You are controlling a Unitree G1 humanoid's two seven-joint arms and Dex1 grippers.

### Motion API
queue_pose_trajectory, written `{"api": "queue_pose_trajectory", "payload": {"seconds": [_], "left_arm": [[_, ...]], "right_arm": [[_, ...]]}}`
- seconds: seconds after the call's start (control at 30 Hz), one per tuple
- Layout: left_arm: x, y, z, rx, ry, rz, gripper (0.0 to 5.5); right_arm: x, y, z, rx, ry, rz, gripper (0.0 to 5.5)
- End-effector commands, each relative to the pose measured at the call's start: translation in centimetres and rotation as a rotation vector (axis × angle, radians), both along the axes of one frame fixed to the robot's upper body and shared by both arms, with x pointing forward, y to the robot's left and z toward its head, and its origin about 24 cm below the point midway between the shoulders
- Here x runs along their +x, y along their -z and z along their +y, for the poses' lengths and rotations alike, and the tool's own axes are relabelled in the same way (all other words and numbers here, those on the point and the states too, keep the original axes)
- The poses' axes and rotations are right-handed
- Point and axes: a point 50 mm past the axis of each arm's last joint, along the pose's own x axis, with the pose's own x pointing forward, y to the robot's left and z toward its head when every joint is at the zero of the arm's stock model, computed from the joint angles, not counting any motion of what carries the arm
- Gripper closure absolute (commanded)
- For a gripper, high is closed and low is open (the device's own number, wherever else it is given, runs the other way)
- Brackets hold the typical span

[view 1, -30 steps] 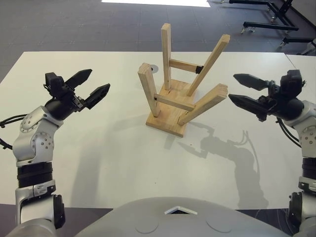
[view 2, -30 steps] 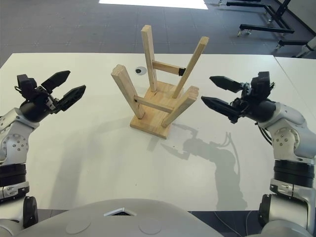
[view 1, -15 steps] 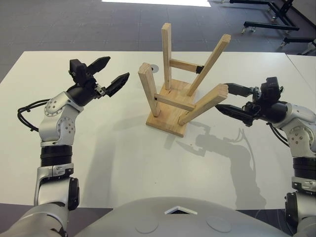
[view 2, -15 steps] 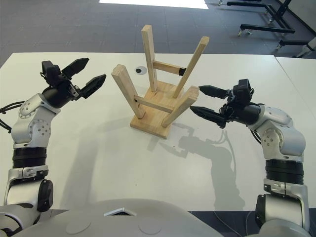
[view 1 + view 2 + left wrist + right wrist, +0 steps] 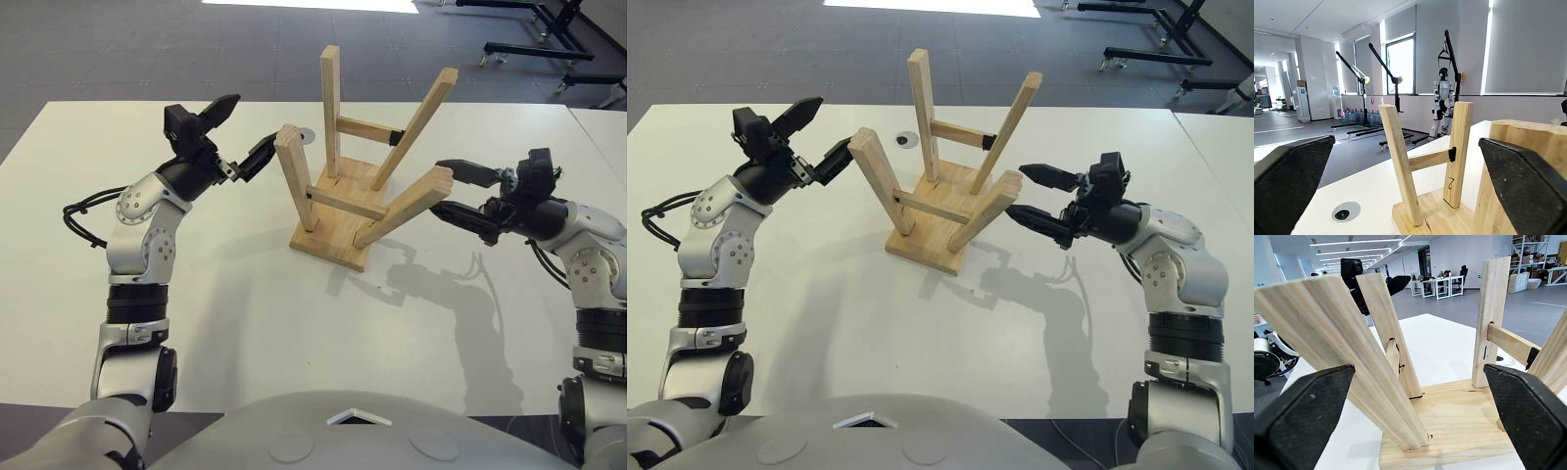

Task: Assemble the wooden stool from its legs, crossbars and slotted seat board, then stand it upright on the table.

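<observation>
The wooden stool (image 5: 364, 181) stands upside down on the white table (image 5: 196, 284), its seat board (image 5: 328, 240) flat and four legs pointing up, joined by two crossbars (image 5: 345, 203). My left gripper (image 5: 253, 125) is open just left of the top of the near left leg (image 5: 294, 176), its lower finger close to the wood. In the left wrist view that leg (image 5: 1498, 196) stands beside one finger (image 5: 1523, 191). My right gripper (image 5: 438, 186) is open at the tip of the near right leg (image 5: 407, 208), one finger above it and one below. In the right wrist view that leg (image 5: 1352, 367) runs between the fingers.
A round cable grommet (image 5: 306, 136) lies in the tabletop just behind the stool. Another white table (image 5: 609, 122) adjoins at the right. Dark floor with wheeled metal stands (image 5: 529, 44) lies beyond the far edge. Bare tabletop stretches in front of the stool.
My left arm has swung right and up, bringing its open gripper to the near left leg. My right gripper has moved left to the near right leg's tip. The stool has not moved.
</observation>
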Motion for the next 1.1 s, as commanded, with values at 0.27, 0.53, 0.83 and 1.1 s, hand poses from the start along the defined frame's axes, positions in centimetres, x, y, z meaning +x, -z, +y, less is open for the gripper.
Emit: {"api": "queue_pose_trajectory", "payload": {"seconds": [0.27, 0.53, 0.83, 1.1], "left_arm": [[-0.6, 0.7, -2.9, -0.013, 0.087, 0.036, 0.10], [-1.4, 1.3, -5.0, 0.024, 0.188, 0.047, 0.10], [-1.3, 1.4, -6.5, 0.049, 0.238, 0.041, 0.10], [-1.6, 1.4, -8.3, 0.044, 0.287, 0.043, 0.10]], "right_arm": [[0.7, 0.2, 1.7, -0.012, -0.026, -0.026, 0.66], [1.2, 0.4, 2.5, -0.015, -0.029, -0.041, 0.66], [1.7, 0.5, 3.4, -0.047, -0.056, -0.060, 0.66], [2.0, 0.3, 4.1, -0.044, -0.081, -0.074, 0.66]]}}
